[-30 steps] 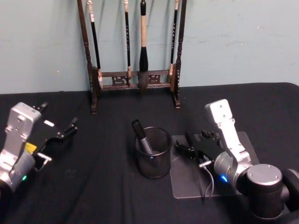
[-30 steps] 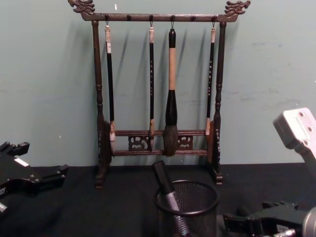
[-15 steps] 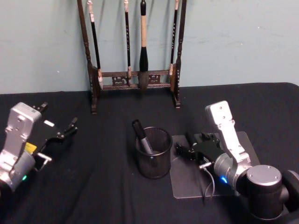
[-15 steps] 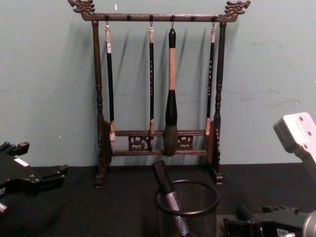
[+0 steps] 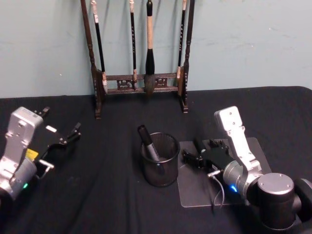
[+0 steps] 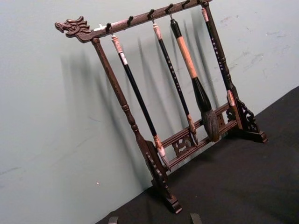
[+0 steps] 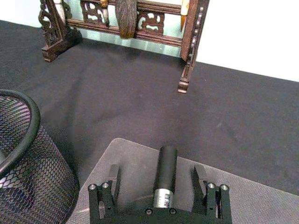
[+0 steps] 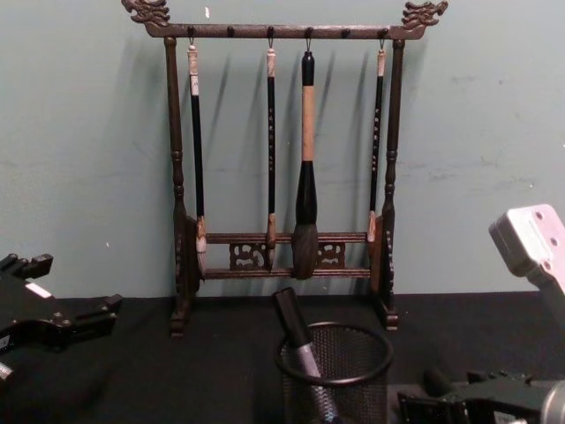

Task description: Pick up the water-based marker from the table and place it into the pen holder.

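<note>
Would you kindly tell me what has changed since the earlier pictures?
The right gripper has sunk a little toward the clear plastic mat. Its open fingers straddle the black marker with a silver band lying there, and nothing is gripped yet. The left gripper, the round black mesh pen holder and the dark marker standing in it are unchanged.

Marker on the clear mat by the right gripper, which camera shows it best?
The right wrist view: the marker lies close-up between the right gripper's open fingers. The head view shows it small, partly behind that gripper; the chest view catches just its dark end.
</note>
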{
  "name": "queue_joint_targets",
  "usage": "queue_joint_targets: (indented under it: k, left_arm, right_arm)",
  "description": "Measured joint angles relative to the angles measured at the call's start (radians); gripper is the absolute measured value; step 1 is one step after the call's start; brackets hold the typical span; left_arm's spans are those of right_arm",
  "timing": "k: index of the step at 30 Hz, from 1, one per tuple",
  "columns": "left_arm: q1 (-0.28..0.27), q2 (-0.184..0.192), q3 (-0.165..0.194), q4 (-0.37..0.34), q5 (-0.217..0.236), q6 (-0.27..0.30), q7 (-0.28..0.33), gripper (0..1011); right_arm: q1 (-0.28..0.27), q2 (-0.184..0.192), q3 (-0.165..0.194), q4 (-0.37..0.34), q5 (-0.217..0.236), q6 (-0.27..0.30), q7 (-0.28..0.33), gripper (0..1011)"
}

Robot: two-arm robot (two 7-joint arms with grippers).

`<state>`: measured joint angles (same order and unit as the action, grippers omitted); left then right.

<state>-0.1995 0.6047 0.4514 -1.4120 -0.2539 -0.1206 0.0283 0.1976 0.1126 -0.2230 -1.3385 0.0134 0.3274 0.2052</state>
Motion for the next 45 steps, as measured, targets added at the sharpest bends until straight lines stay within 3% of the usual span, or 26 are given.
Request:
queue_joint_targets:
  k: [15, 18, 23, 24, 25, 34, 35, 40, 45]
  left_arm:
    - [0.0, 0.0, 0.0, 0.0, 0.0, 0.0, 0.0, 1001]
    - [0.0, 0.0, 0.0, 0.0, 0.0, 0.0, 0.0, 1001]
    - [0.0, 0.0, 0.0, 0.0, 0.0, 0.0, 0.0, 1001]
    - [0.0, 0.0, 0.0, 0.0, 0.0, 0.0, 0.0, 1001]
    - [0.0, 0.0, 0.0, 0.0, 0.0, 0.0, 0.0, 1001]
    - [0.0, 0.0, 0.0, 0.0, 0.0, 0.0, 0.0, 1001]
    - [0.0, 0.0, 0.0, 0.0, 0.0, 0.0, 0.0, 1001]
    - [0.0, 0.0, 0.0, 0.0, 0.0, 0.0, 0.0, 1001]
    - [0.0, 0.0, 0.0, 0.0, 0.0, 0.0, 0.0, 1001]
  right_arm:
    - [0.0, 0.0, -0.001, 0.0, 0.002, -0.001, -0.002, 1004]
    - [0.0, 0.0, -0.001, 0.0, 0.002, 0.0, -0.002, 901]
    - [0.0, 0.0, -0.001, 0.0, 0.002, 0.0, -0.002, 820]
    - [0.0, 0.0, -0.001, 0.0, 0.002, 0.0, -0.002, 786]
    - [0.0, 0.0, -0.001, -0.001, 0.002, 0.0, -0.003, 689]
    - [0.0, 0.0, -0.001, -0.001, 0.002, 0.0, -0.003, 411]
    - [0.0, 0.0, -0.001, -0.001, 0.002, 0.001, -0.003, 345]
    - [0.0, 0.0, -0.001, -0.001, 0.002, 0.001, -0.003, 237]
    - [0.0, 0.0, -0.001, -0.001, 0.002, 0.001, -0.003, 238]
